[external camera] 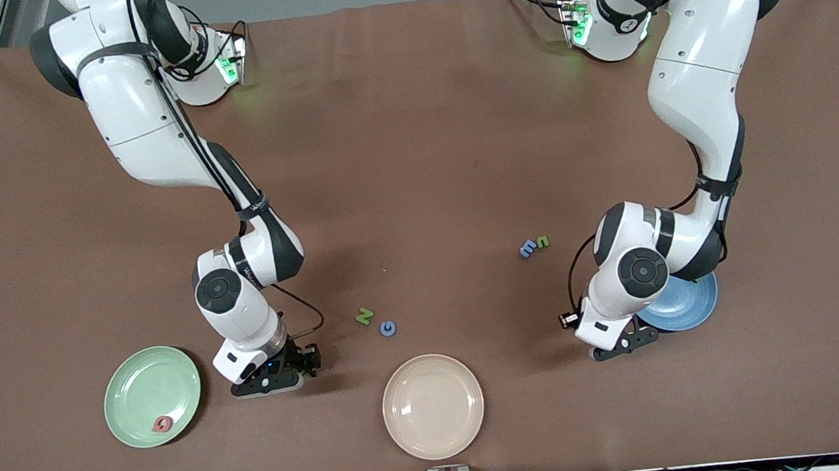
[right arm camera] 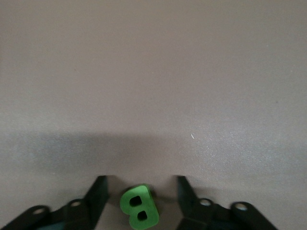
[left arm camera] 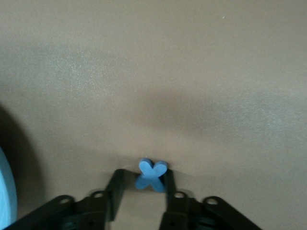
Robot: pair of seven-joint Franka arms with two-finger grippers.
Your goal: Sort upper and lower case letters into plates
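1. The green plate lay on the brown table toward the right arm's end. A red letter rested in it, on the part nearest the front camera.
2. The right gripper was down at the table just beside the green plate, on the side toward the table's middle. In the right wrist view its fingers stood apart on either side of a green letter B lying flat. A gap showed on each side, so the jaws had not closed on the letter.
3. A green letter N and a blue letter G lay near each other on the bare table, around the middle.
4. The beige plate sat nearer the front camera than those two letters, with nothing seen in it.
5. A blue letter and a small green letter lay touching, farther from the camera, toward the left arm's end.
6. The left gripper was down at the table beside the blue plate. In the left wrist view its fingers stood on both sides of a blue letter X; the jaws were closing on it.
7. The blue plate was partly hidden by the left arm; its contents could not be seen.
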